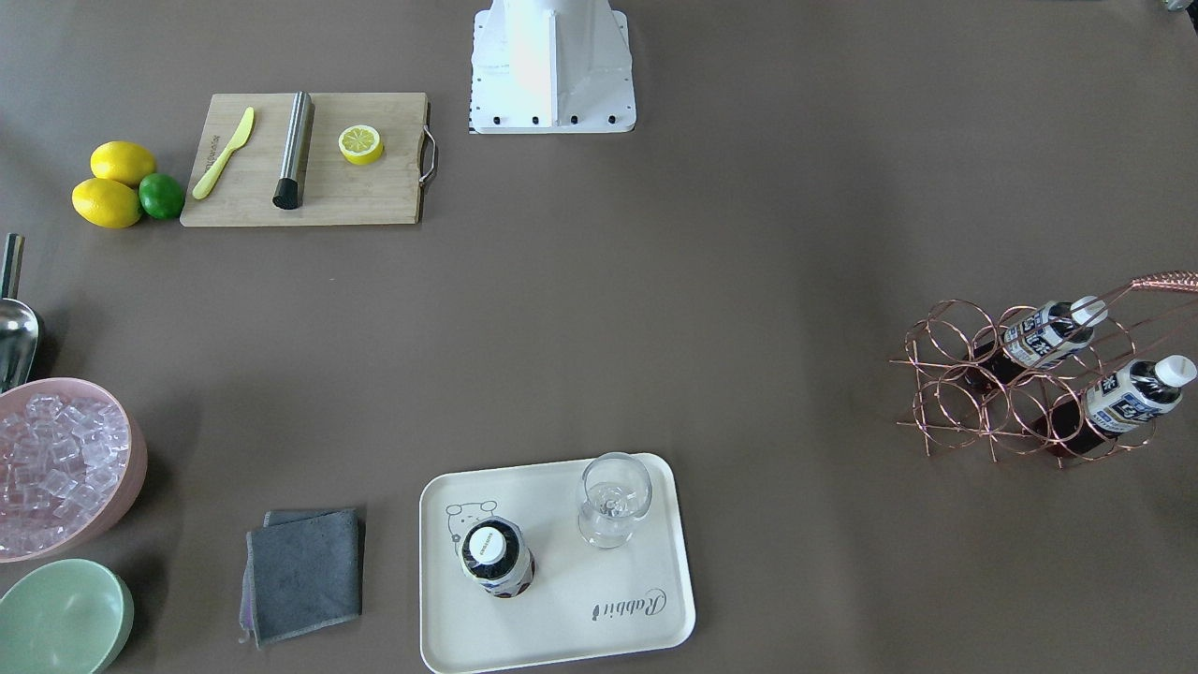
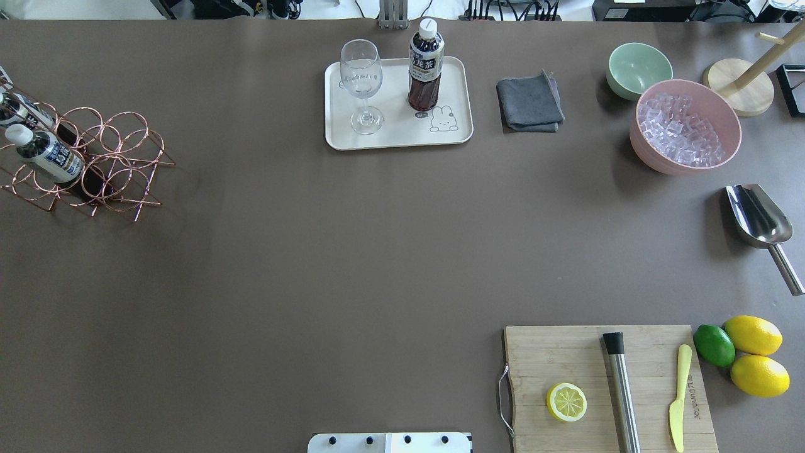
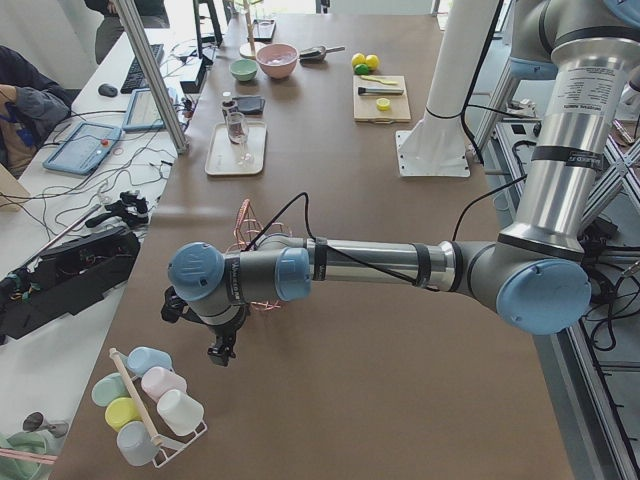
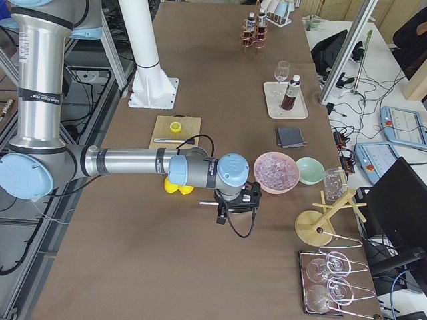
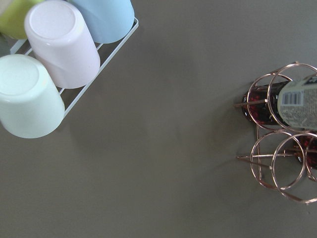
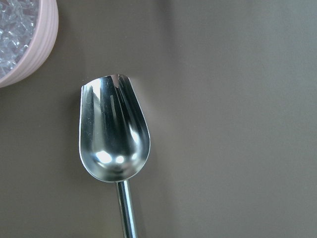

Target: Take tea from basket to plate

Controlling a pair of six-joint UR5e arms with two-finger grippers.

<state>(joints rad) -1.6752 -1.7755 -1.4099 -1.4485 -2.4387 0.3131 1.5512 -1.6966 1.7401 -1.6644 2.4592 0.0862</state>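
— On the plate, is that the tea beside the glass?
— Yes, upright. Two other bottles lean in the basket. Over the worktop ends hang the left hand and right hand; wide or narrow, I can't tell

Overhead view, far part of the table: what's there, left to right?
Rose-gold wire basket → clear stemmed glass → dark tea bottle with white cap, both standing on the cream rectangular tray → folded grey cloth → pale green bowl → pink bowl of ice cubes.
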